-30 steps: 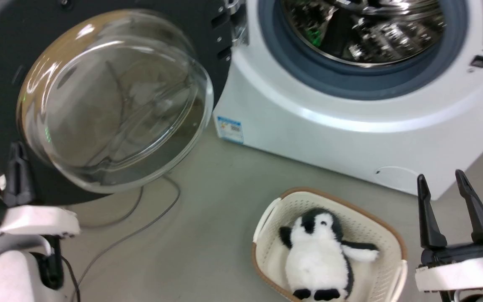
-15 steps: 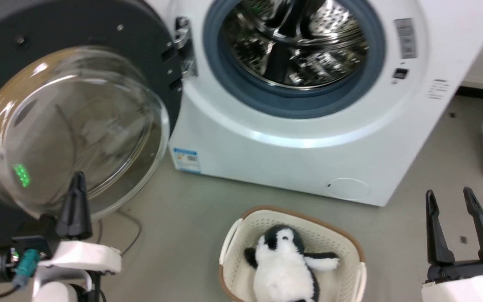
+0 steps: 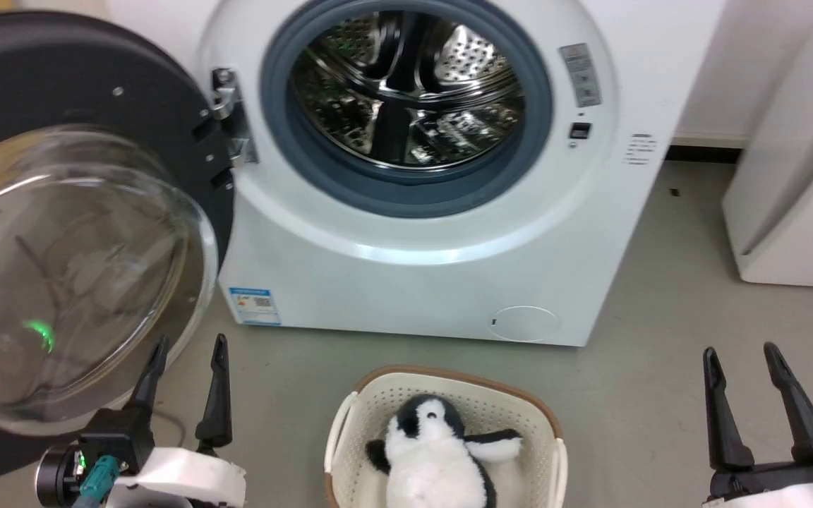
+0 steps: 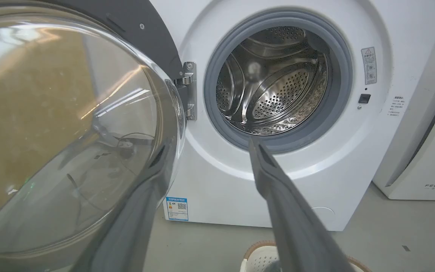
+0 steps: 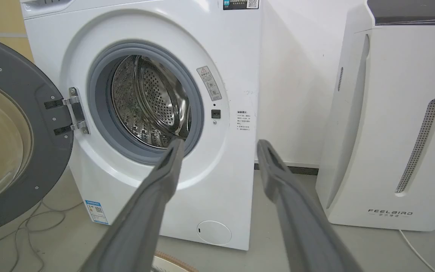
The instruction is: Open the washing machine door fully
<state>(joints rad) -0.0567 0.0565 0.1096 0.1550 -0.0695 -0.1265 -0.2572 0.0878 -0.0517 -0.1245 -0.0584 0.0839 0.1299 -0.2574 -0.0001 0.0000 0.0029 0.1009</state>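
Grey floor; white wall, dark skirting; white FEELBIRD appliance at right; loose cables on floor.

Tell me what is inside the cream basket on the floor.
A black-and-white penguin plush lies in the basket. The basket's floor beneath it is covered, and the near end is out of frame.

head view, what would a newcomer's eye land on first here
First the washing machine door, standing wide open at the left, its clear glass bowl bulging toward the camera. Next, the shiny steel drum gapes in the white washing machine at top centre. At the bottom centre, a plush penguin lies in a cream basket.
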